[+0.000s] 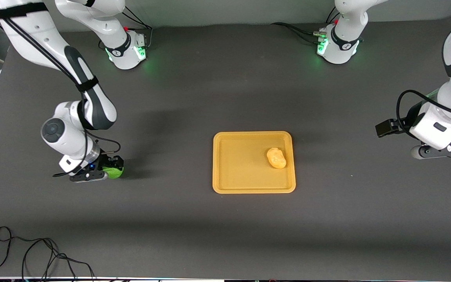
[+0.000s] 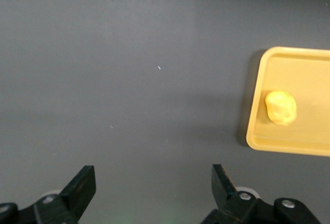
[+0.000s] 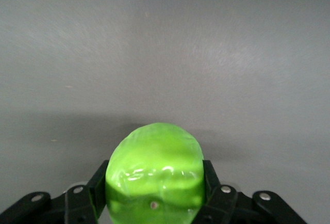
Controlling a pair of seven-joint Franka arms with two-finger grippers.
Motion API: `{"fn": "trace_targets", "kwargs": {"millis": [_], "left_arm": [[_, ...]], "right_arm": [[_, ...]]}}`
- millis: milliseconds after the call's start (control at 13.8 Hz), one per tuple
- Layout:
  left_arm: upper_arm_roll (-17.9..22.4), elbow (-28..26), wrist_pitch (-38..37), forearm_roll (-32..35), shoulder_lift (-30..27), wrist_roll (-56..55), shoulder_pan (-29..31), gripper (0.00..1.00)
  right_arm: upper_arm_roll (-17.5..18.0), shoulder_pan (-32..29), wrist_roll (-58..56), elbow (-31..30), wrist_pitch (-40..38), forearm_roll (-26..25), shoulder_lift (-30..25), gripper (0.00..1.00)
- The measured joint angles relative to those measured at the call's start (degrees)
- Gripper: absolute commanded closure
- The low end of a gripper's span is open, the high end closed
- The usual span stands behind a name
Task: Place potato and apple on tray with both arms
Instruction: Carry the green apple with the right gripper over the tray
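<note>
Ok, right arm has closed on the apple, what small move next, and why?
Probably lift it straight up a little. The right gripper has its fingers shut on the apple, low at the table, while the potato already lies in the tray; left gripper waits open.

We see a dark grey matte table top [image 1: 217,235] filling nearly the whole front view. On it, at the corner nearest the front camera toward the right arm's end, lies a thin black cable [image 1: 33,254], looped and tangled, running off the edge. A pale grey wall strip [image 1: 229,11] runs along the table's top edge in that view. A tiny white speck [image 2: 159,68] dots the table in the left wrist view.
</note>
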Motion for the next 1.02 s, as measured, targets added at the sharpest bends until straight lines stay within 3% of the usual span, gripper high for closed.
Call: {"fn": "trace_targets", "kwargs": {"millis": [218, 508, 798, 1016], "left_arm": [[8.4, -5.6, 2.1, -2.7, -4.6, 2.2, -6.1, 0.0], [17.8, -12.6, 3.4, -2.9, -11.2, 4.7, -15.6, 0.0], [19.5, -14.7, 3.6, -4.2, -12.9, 7.6, -16.2, 0.0], [19.5, -14.9, 3.7, -5.2, -12.9, 7.7, -16.2, 0.0]], "right_arm": [[0.0, 0.1, 0.0, 6.4, -16.1, 0.0, -7.0, 0.52], [0.3, 0.8, 0.1, 22.4, -42.0, 0.1, -12.8, 0.52], [0.7, 11.5, 12.0, 32.7, -47.0, 0.2, -11.2, 0.52], [1.0, 24.9, 28.2, 40.4, -47.5, 0.1, -4.3, 0.52]]}}
